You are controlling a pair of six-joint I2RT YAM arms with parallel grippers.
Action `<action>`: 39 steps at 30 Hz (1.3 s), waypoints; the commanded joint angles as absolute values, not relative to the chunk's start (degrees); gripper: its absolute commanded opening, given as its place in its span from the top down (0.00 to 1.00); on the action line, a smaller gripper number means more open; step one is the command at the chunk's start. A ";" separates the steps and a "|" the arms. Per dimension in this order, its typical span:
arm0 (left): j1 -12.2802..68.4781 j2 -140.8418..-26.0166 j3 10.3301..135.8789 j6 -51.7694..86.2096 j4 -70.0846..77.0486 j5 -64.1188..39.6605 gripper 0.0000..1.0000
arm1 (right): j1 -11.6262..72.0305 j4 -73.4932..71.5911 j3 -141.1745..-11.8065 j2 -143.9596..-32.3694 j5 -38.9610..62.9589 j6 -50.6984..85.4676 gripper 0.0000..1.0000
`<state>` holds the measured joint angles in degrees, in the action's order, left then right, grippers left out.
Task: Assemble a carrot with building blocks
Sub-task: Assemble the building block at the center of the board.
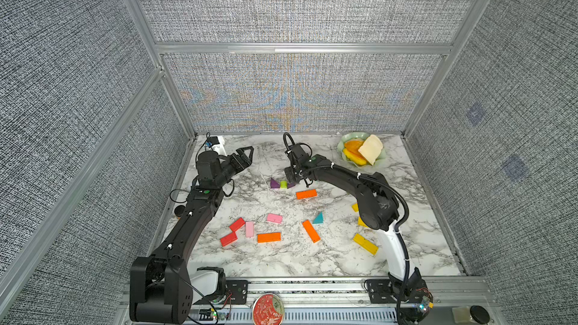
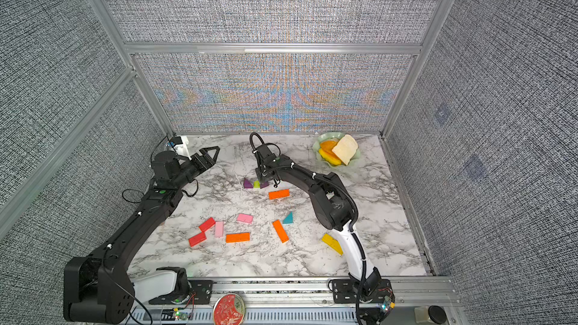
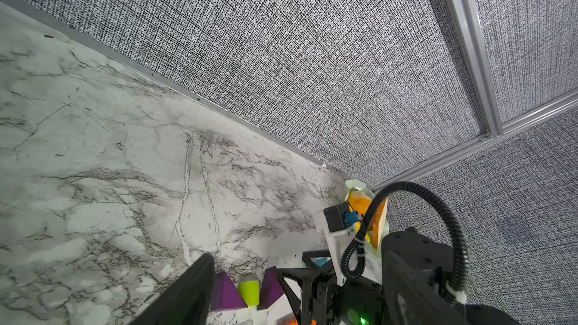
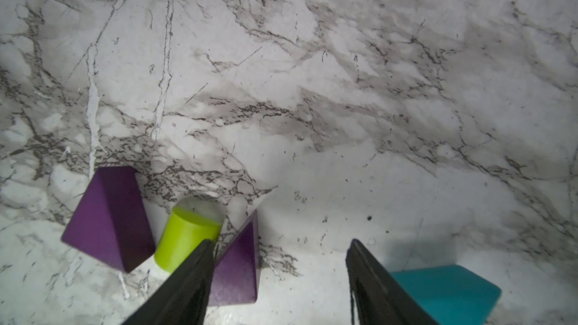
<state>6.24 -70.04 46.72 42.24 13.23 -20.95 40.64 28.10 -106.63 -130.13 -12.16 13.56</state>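
Observation:
Two purple triangles (image 1: 274,183) (image 1: 291,185) flank a lime-green stub (image 1: 283,184) at mid-table. My right gripper (image 1: 289,177) hangs just over them, open. In the right wrist view its fingers (image 4: 194,276) straddle the nearer purple triangle (image 4: 237,270), which lies free against one finger. A teal block (image 4: 444,292) sits outside the other finger. My left gripper (image 1: 248,153) hovers open and empty at the back left. Loose on the table lie orange bars (image 1: 306,194) (image 1: 269,237) (image 1: 311,230), red bars (image 1: 237,224), pink bars (image 1: 274,218), a teal triangle (image 1: 318,218) and yellow bars (image 1: 365,243).
A green bowl (image 1: 344,139) in the back right corner holds orange-yellow toy fruit slices (image 1: 353,148) and a bread slice (image 1: 370,148). Grey panel walls enclose three sides. A red round tin (image 1: 268,309) sits on the front rail. The right arm's elbow hides part of the yellow bars.

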 commanded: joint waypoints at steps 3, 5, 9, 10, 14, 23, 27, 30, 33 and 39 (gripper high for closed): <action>6.25 -70.13 46.45 42.19 14.17 -21.07 0.15 | 40.04 29.39 -109.21 -132.82 -12.96 12.81 0.29; 6.24 -70.08 46.48 42.19 14.26 -21.01 0.15 | 39.91 29.84 -109.99 -133.72 -13.17 12.68 0.29; 6.24 -70.09 46.41 42.19 14.24 -21.02 0.15 | 39.82 30.26 -110.52 -134.16 -13.74 12.57 0.29; 6.24 -70.22 46.47 42.19 14.24 -21.09 0.15 | 39.81 30.27 -110.48 -134.20 -13.91 12.65 0.29; 6.25 -70.13 46.47 42.32 14.24 -21.16 0.15 | 39.58 30.61 -110.35 -134.05 -14.32 12.74 0.29; 6.25 -70.10 46.43 42.27 14.26 -21.04 0.15 | 39.53 30.93 -109.56 -133.08 -14.85 12.31 0.29; 6.24 -70.11 46.44 42.19 14.24 -21.03 0.15 | 39.53 30.98 -109.32 -132.65 -14.76 12.13 0.29; 6.24 -70.12 46.42 42.23 14.32 -21.08 0.15 | 39.47 31.07 -109.25 -132.44 -15.01 12.06 0.29; 6.32 -70.07 46.45 42.14 14.24 -21.05 0.15 | 39.47 31.24 -109.06 -132.21 -14.78 11.95 0.29; 6.26 -70.14 46.57 42.11 14.15 -20.96 0.15 | 39.45 31.59 -109.07 -132.35 -15.03 11.60 0.29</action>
